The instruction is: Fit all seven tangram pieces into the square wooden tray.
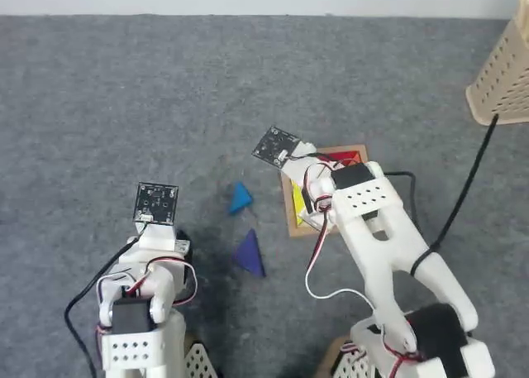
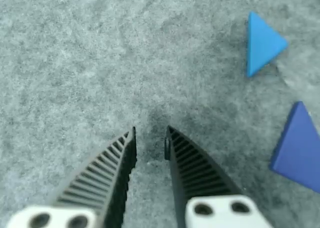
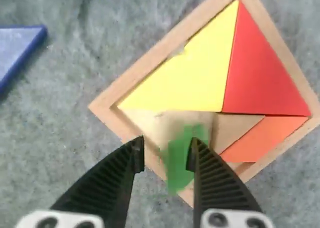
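My right gripper (image 3: 165, 145) hovers over the square wooden tray (image 3: 150, 68), open around a blurred green piece (image 3: 177, 163) above a bare wooden slot (image 3: 145, 120). Inside the tray lie a yellow triangle (image 3: 190, 73), a red triangle (image 3: 260, 73) and an orange piece (image 3: 260, 138). In the high view the right arm (image 1: 355, 196) covers most of the tray (image 1: 290, 212). A light blue triangle (image 1: 240, 198) and a dark blue triangle (image 1: 250, 254) lie on the carpet left of it. My left gripper (image 2: 150, 138) is slightly open and holds nothing; the light blue triangle (image 2: 262, 43) and dark blue triangle (image 2: 300, 143) lie off to its side.
The table is covered in grey carpet. A perforated beige box (image 1: 504, 72) stands at the far right edge, with a black cable (image 1: 471, 188) running from it toward the right arm's base. Open carpet stretches across the back and left.
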{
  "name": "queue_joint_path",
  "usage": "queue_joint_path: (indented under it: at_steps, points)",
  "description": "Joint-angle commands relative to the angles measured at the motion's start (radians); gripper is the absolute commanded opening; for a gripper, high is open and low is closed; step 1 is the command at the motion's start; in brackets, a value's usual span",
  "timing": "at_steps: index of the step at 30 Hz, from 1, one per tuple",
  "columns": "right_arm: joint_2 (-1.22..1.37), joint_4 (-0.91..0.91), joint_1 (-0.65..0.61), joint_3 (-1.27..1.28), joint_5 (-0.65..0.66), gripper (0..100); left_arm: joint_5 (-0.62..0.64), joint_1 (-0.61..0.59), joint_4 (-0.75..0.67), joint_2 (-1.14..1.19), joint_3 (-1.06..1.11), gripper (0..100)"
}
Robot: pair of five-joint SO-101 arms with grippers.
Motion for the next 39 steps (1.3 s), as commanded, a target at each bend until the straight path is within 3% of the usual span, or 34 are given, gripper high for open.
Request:
queue_joint_path:
  at_steps: [1,8,12,15,17,28,39]
  points:
    - [-0.056,-0.025,0.015,-0.009,0.015,11.5,-0.006,-0.006,0.003,-0.017,-0.008,9]
    - [-0.062,-0.033,0.051,-0.008,0.014,11.6,-0.006,-0.008,0.003,-0.017,-0.008,9]
    - [-0.074,0.042,0.173,-0.060,0.011,11.3,-0.006,-0.008,0.003,-0.017,-0.008,9]
    - [-0.050,0.047,0.232,-0.069,0.008,5.2,-0.008,-0.008,0.003,-0.017,-0.008,9]
    - [-0.005,0.047,0.228,-0.069,0.008,0.6,-0.008,-0.008,0.003,-0.017,-0.008,9]
    - [0.223,-0.036,0.173,-0.087,0.002,1.7,-0.008,-0.008,0.003,-0.017,-0.008,9]
    - [0.386,-0.038,0.104,-0.210,-0.160,1.8,-0.008,-0.008,0.003,-0.017,-0.008,9]
